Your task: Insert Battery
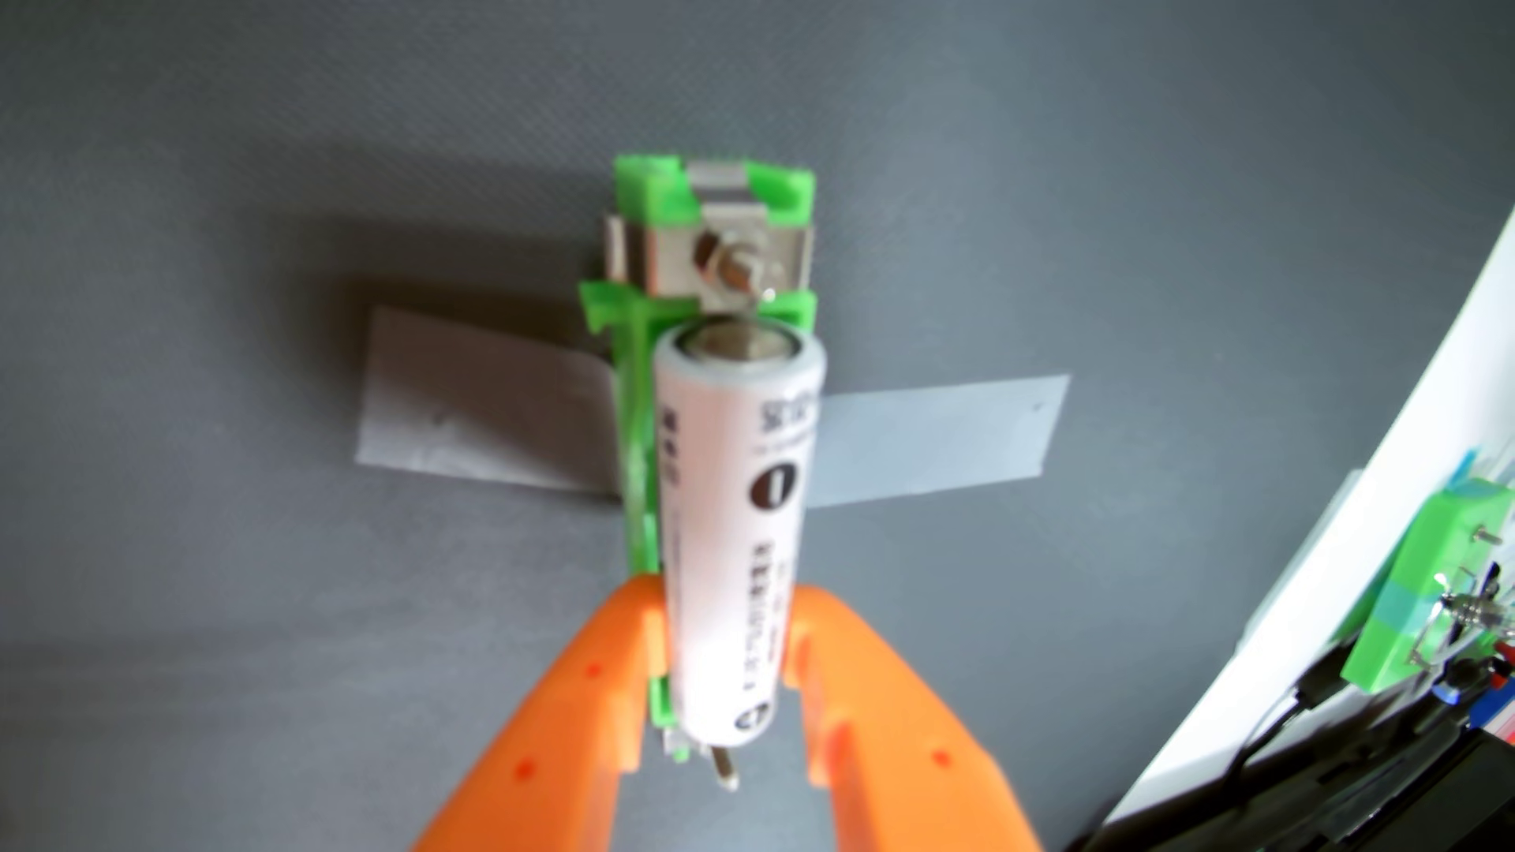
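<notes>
Above the green holder (pixel 635 459), the battery (pixel 734 532) is gripped by the orange pincer (pixel 725 631), tilted and not yet seated.

**Open space around the holder**

Bare grey counter (pixel 205 614) lies open to the left. The white battery (pixel 734 524) is held above the green holder (pixel 635 459), orange gripper (pixel 725 606) fingers flanking its near end. A white board (pixel 1312 573) and green block (pixel 1426 606) lie at the far right.

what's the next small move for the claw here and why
Probably press the battery straight down. The claw grips its near end, and it lies along the green holder, apparently above it rather than seated, its far end just short of the metal contact.
</notes>
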